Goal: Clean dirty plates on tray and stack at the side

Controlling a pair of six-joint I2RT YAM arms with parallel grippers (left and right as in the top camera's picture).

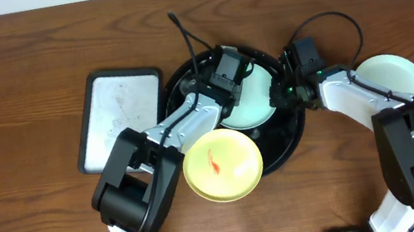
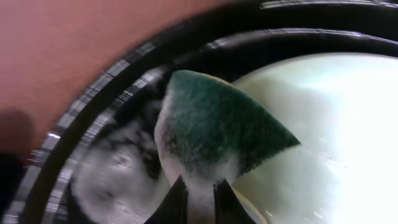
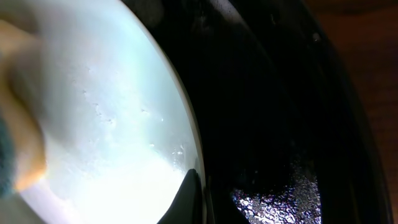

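**Station Status: Surroundings, Obstructions, View Coverage**

1. Surroundings. We find the glossy black round tray (image 1: 287,140) mid-way across the brown wooden table (image 1: 6,74). A white rectangular dark-rimmed tray (image 1: 118,114) lies just beside it on the left. A pale yellow round plate (image 1: 233,171) bearing a red-orange smear overlaps the black tray's near rim. A second mint-green plate (image 1: 389,73) sits on the table at the right, partly under the right arm.

2. Work item. The pale mint-green round plate (image 1: 254,104) lies inside the black tray. From overhead, both arms cover parts of it.

3. The left gripper (image 2: 200,190) is clamped on a green scouring sponge (image 2: 217,124), which lies across the plate's edge. Only the left wrist view shows this, along with white foam (image 2: 106,180) on the tray floor.

4. The right gripper (image 1: 279,94) is at the plate's right edge. The right wrist view shows one dark finger (image 3: 188,199) at the rim. The other is only faintly visible against the black tray, but the gripper is closed on the rim.
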